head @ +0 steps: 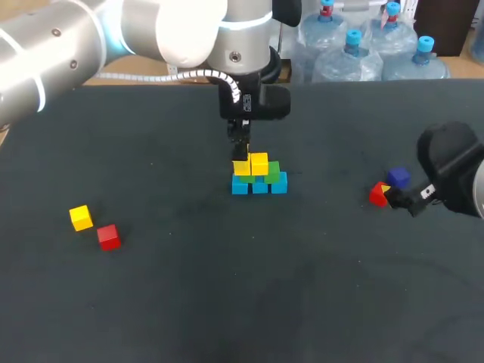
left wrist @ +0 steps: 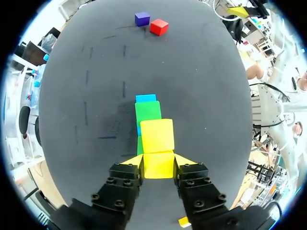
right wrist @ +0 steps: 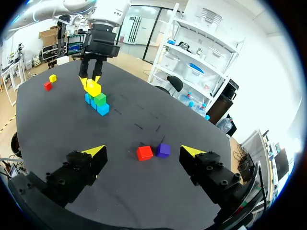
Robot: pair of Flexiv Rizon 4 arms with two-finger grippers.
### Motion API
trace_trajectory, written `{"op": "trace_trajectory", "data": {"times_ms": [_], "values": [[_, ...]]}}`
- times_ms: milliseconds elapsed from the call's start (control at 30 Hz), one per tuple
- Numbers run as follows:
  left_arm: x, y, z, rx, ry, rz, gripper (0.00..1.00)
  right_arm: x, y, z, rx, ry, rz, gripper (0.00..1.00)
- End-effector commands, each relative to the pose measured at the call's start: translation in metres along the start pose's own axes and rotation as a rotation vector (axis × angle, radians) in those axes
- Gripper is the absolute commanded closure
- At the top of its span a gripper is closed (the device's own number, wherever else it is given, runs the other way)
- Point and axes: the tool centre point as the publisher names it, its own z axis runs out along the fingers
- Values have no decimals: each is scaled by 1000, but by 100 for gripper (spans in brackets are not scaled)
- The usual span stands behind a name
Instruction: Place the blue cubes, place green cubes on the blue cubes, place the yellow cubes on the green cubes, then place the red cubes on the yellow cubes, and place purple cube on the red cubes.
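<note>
Snugly, left gripper [left wrist: 158, 162], pinching yellow cube [left wrist: 159, 168]

A dark, matte desk [head: 302, 287] fills the scene. Its top looks like charcoal cloth or felt, though the weave is hard to make out. Short, faint scuff marks [left wrist: 87, 76] lie scattered on it ahead of the left jaws and off to one side, under soft, even light that leaves only weak shadows.
</note>
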Motion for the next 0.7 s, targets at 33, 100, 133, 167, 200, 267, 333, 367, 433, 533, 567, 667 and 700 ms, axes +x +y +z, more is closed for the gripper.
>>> {"op": "trace_trajectory", "data": {"times_ms": [33,100,133,167,200,267,333,367,433,533,567,667,700], "values": [[-1,4,1,10,6,-1,100,2,0,1,0,-10,2,0],[-1,4,2,17,7,0,98,2,0,1,0,-10,2,0],[-1,4,2,18,6,-1,92,2,0,1,0,-10,2,0],[-1,3,2,21,4,1,83,2,0,1,0,-10,2,0],[-1,3,2,25,6,2,59,2,0,1,0,-10,2,0],[-1,3,2,25,6,2,0,2,0,1,0,-10,2,0],[-1,3,2,25,6,2,0,2,0,1,0,-10,2,0],[-1,3,2,25,6,2,0,2,0,1,0,-10,2,0],[-1,3,2,25,6,2,0,2,0,1,0,-10,2,0],[-1,3,2,25,6,2,0,2,0,1,0,-10,2,0],[-1,3,2,25,6,2,0,2,0,1,0,-10,2,0],[-1,3,2,25,6,2,0,2,0,1,0,-10,2,0],[-1,3,2,25,6,2,0,2,0,1,0,-10,2,0]]}}
